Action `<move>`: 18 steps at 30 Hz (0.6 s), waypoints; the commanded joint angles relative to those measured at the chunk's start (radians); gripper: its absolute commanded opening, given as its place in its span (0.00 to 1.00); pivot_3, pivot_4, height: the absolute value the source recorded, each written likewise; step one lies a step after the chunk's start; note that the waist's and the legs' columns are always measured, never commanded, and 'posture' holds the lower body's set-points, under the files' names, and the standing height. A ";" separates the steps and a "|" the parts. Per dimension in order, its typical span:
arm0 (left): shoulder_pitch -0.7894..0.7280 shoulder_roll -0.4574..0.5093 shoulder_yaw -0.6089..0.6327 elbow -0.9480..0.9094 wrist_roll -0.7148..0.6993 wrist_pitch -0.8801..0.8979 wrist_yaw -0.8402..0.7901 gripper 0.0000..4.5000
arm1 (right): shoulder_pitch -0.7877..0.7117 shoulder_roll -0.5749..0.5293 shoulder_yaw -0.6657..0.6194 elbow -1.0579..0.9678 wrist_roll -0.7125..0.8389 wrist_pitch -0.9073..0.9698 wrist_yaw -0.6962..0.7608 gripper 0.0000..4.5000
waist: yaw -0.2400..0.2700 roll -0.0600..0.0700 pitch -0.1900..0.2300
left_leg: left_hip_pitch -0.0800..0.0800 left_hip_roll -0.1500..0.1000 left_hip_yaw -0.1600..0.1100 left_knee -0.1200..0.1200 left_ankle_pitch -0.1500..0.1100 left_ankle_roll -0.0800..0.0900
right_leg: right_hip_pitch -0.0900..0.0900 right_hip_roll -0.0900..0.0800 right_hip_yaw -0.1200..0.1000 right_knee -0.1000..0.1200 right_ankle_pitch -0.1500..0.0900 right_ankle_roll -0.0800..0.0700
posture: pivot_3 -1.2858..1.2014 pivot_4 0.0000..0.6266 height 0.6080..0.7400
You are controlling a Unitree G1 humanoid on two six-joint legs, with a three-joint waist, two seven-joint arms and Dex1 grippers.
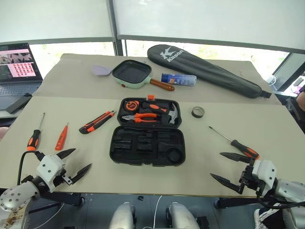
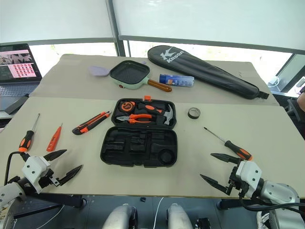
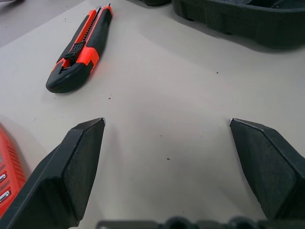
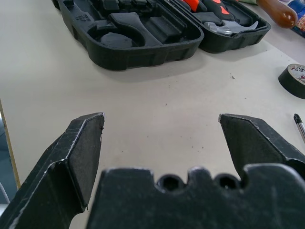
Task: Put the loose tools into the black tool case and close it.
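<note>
On the table in front of me the case is lying open at the centre, its near half showing bare moulded slots and its far half holding the pliers and hammer. I am holding my left gripper over the near left edge with its fingers spread wide and nothing between them. My right gripper is hovering over the near right edge, likewise wide open and empty.

I am seeing the knife lying just left of the case, apart from it. Further left the slim orange screwdriver is resting on the table, and beside it, nearer the left edge, a black-and-orange screwdriver. The second screwdriver is lying to the right of the case, its handle just beyond my right gripper. The tape roll is sitting right of the case's far half, well apart from both grippers.

Across the far side a frying pan, a blue can and a racket bag are lying, with a laptop at far left.
</note>
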 commanded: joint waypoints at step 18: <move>0.190 -0.292 0.541 -0.204 -0.495 0.529 0.569 1.00 | -0.089 0.326 0.187 -0.280 0.166 -0.177 0.030 0.99 | 0.006 -0.007 -0.004 | 0.003 0.001 -0.005 0.001 -0.001 -0.001 | -0.002 -0.001 -0.002 0.001 0.000 0.000 | 0.52 0.24 1.00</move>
